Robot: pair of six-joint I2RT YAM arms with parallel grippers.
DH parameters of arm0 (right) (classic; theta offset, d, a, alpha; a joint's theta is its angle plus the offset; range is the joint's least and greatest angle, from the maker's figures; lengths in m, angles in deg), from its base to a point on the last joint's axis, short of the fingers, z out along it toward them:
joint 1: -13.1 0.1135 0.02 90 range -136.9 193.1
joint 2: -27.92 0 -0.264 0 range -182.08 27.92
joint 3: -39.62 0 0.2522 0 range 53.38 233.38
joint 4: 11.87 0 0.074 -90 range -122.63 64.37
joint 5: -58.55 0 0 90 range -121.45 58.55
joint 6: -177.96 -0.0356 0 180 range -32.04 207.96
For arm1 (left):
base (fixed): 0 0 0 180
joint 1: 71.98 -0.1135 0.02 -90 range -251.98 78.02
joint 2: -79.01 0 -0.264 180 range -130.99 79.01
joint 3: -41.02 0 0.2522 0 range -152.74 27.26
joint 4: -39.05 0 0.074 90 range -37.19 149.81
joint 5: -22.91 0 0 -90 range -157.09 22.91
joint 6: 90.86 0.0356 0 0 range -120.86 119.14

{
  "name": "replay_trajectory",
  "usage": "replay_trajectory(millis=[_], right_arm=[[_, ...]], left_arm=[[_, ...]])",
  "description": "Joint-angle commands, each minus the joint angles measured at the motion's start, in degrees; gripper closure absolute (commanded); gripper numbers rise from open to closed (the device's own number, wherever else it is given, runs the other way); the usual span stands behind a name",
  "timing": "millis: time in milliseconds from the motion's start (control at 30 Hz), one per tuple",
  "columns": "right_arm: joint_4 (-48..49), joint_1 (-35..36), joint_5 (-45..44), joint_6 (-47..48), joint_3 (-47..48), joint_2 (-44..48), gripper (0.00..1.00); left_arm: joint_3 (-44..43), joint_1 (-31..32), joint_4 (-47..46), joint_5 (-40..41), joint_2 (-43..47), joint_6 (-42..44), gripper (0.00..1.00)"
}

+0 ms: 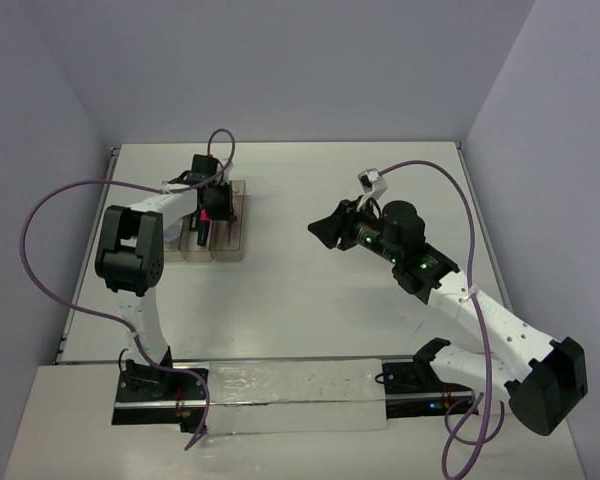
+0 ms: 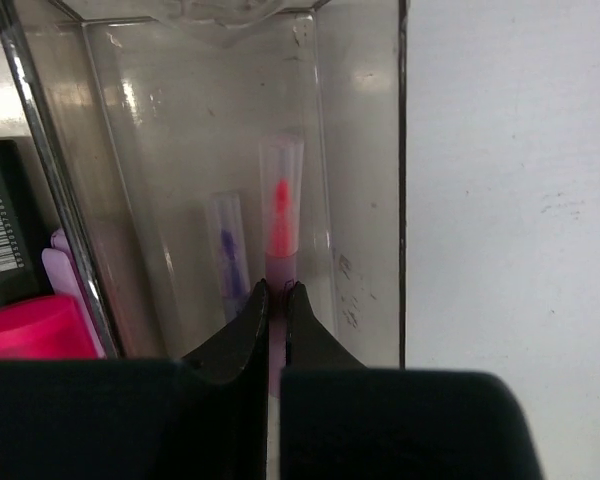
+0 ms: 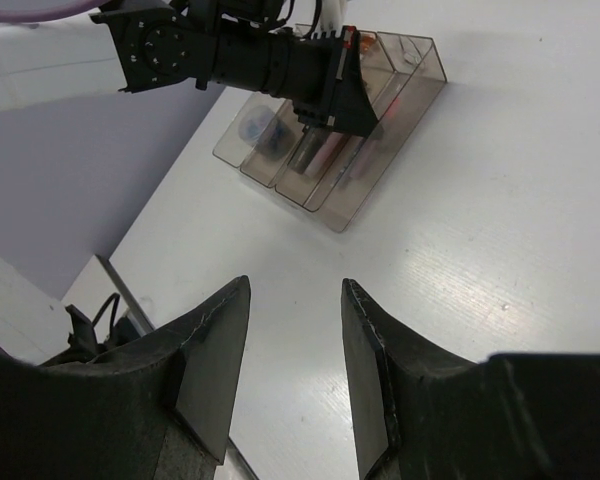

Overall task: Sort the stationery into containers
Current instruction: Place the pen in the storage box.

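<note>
Worktop (image 1: 310,300) was white. Clear tray (image 1: 237,205), 3 long compartments, lay towards far-left corner. R gripper (image 3: 295,290) hung above worktop's middle, nearer the right edge, fingers partly apart, nothing betw. them. L gripper (image 2: 277,290) reached into tray's outer compartment, the one facing mid-worktop, fingers narrow, pinched on pink highlighter (image 2: 280,210) w/ clear cap. Purple highlighter (image 2: 227,250) lay just beside it, same compartment. Pink cap (image 2: 35,325) showed in next compartment.
</note>
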Motion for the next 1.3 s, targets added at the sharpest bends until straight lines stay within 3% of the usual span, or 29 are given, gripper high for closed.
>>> replay_trajectory(millis=[0, 200, 333, 1267], right_arm=[[1.1, -0.7, 0.6, 1.1, -0.1, 0.9, 0.51], [0.7, -1.7, 1.1, 1.4, -0.1, 1.0, 0.51], [0.6, -2.3, 1.4, 1.6, -0.4, 1.1, 0.52], [-0.4, -3.3, 3.2, 1.6, 0.6, 2.1, 0.52]], left_arm=[[-3.6, 0.1, 2.0, 2.2, -2.4, -0.4, 0.93], [-6.4, 0.1, 3.3, 1.5, -5.1, -1.0, 0.89], [-6.8, 0.1, 3.5, 1.7, -5.1, -0.8, 0.8], [-9.8, 0.0, 5.8, 2.1, -2.0, -0.7, 0.75]])
